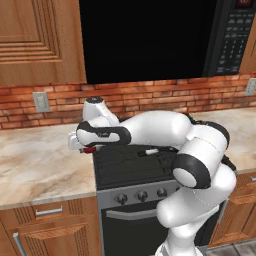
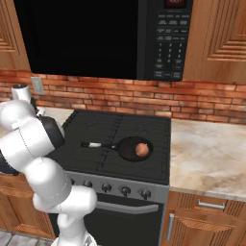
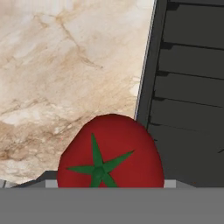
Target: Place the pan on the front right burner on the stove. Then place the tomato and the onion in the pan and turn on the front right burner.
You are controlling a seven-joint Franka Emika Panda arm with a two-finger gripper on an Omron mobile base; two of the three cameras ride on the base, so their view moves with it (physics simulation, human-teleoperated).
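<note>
Pan [image 2: 135,149] on stove [image 2: 120,129], front right burner [image 2: 139,161], handle pointing 9 o'clock. Onion [image 2: 141,150] inside pan. Claw [image 1: 86,148] at stove's left edge, above worktop [image 1: 35,165] seam. Tomato [image 3: 111,153] close under hand camera at 6 o'clock, green stem star up, straddling worktop/stove line. Claw grips tomato.

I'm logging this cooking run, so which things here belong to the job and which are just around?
Job: pan with onion inside, on the stove; tomato; gripper.
Around: microwave, counter, wall outlet.
</note>
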